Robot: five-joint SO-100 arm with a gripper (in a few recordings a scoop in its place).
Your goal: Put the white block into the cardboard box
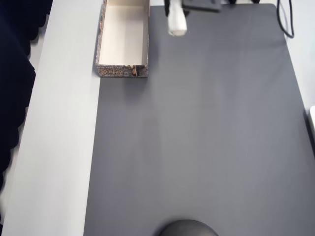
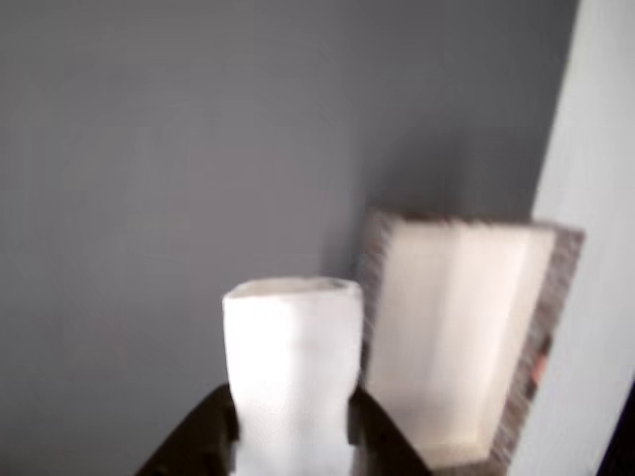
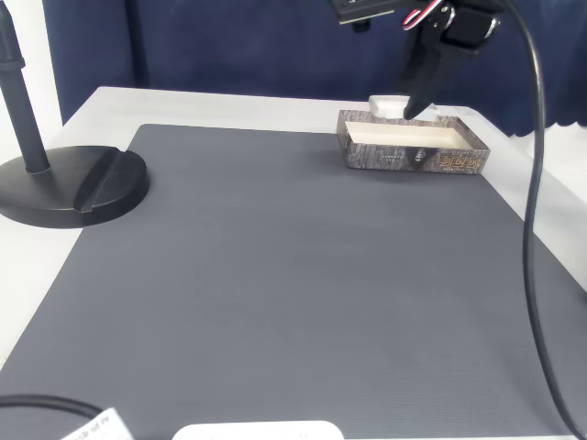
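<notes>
The white block [image 2: 293, 357] is pinched between my gripper's black fingers [image 2: 213, 436], end pointing away from the camera. My gripper [image 2: 293, 441] is shut on it. In the overhead view the block [image 1: 177, 23] hangs over the grey mat just right of the cardboard box [image 1: 102, 44], apart from its wall. The box is long and shallow, cream inside, with mottled brown-grey outer walls, and nothing lies in it. In the fixed view my gripper [image 3: 404, 101] holds the block [image 3: 386, 106] raised on the box's [image 3: 413, 158] near side.
A grey mat [image 1: 197, 137] covers most of the white table [image 1: 59, 147]. A black round stand base [image 3: 73, 188] with a pole sits at the fixed view's left. A black cable [image 3: 530, 229] hangs down the right side.
</notes>
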